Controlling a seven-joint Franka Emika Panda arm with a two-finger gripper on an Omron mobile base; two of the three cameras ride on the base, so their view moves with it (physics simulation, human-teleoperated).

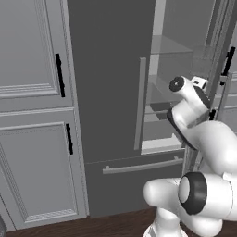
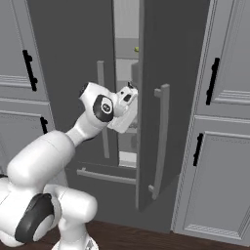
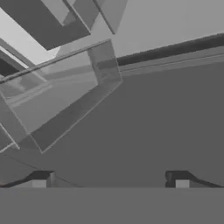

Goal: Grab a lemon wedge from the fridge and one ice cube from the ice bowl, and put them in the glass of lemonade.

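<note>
dark grey steel frames your way in: the fridge (image 2: 73, 58) stands with its right door (image 2: 156, 97) swung out toward you, edge-on in the right base view, and its left door (image 1: 109, 78) shut. between the two doors you have a narrow upright gap, lit pale inside, with clear shelves (image 1: 169, 60) and bins stacked behind it. the long pale bar handles (image 1: 140, 104) stand on either side of that gap, and the drawer handle (image 1: 141, 165) runs across below it. light grey panelled cabinets (image 1: 32, 111) with short black handles close in on both flanks, so your free room is the gap itself and the space in front of the doors above the dark wooden floor (image 2: 146, 237).

the lemon wedge (image 2: 136, 49) shows as a tiny yellow speck high in the lit gap, on an upper shelf, above the pincer (image 2: 131, 88) and well apart from it. you cannot make out its shape at that size.

the pincer sits at the mouth of the gap, close to the edge of the open door, with the wrist bent up from the forearm. in the hand view its two dark fingertips (image 3: 43, 178) stand far apart at the bottom, wide, with nothing between them and touching nothing. ahead of them lies a clear bin (image 3: 65, 96), seen tilted, and a dark flat inner surface.
</note>
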